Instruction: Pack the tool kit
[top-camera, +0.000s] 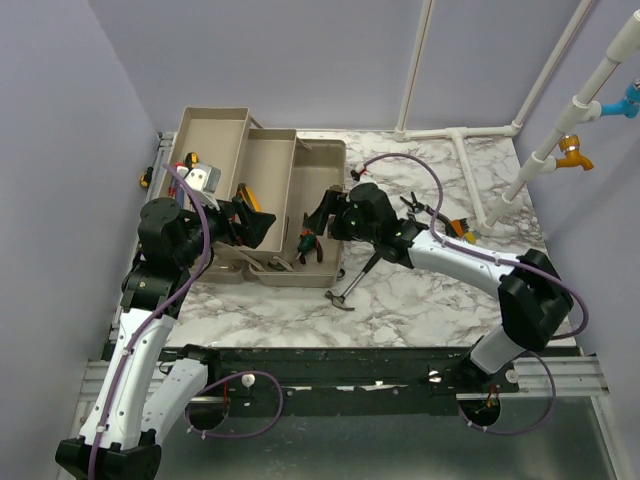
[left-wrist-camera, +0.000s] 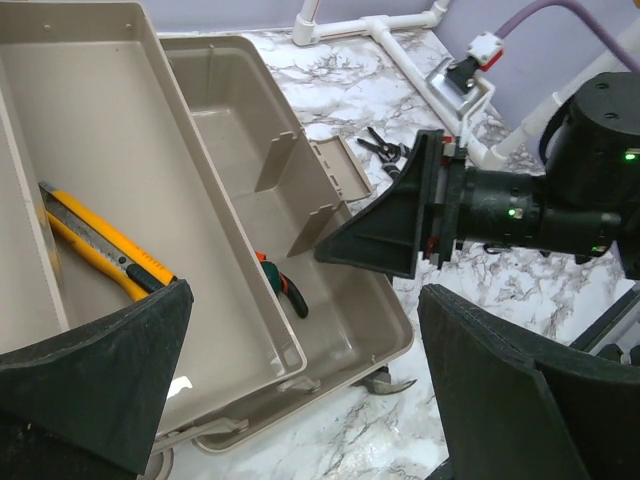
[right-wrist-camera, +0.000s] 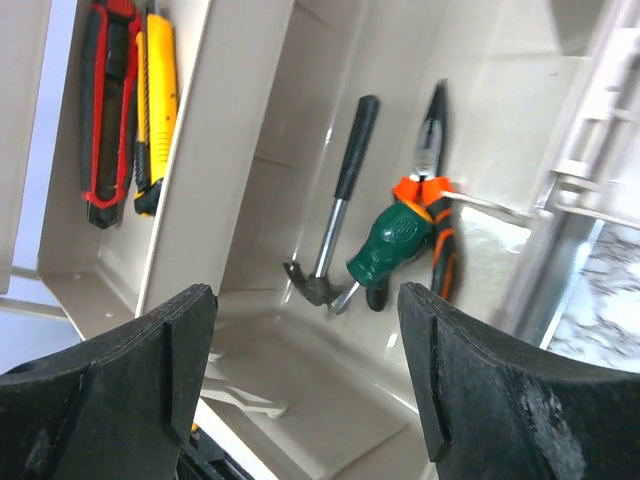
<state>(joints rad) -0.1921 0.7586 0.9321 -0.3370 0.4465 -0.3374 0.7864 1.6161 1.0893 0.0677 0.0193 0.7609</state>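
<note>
At 10 o'clock on the desk: box open, trays folded out in steps toward 9.

Bottom bin, on the box's 3 o'clock side:
- hammer, screwdriver and pliers lie side by side
- the green screwdriver handle lies against the pliers

Middle tray: yellow knife and red knife lie alongside each other.

Right tool hangs over the bottom bin. Its fingers are apart with nothing between them.

Left tool sits at the box's 6 o'clock edge, over the middle tray. Its fingers are spread wide and empty.

Both tools face each other across the bin, near but not touching.

Just beside the box's 5 o'clock corner, a hammer lies on the desk, metal head toward the near edge.

Loose pliers lie at 3 o'clock of the right tool, well apart from the box.
</note>
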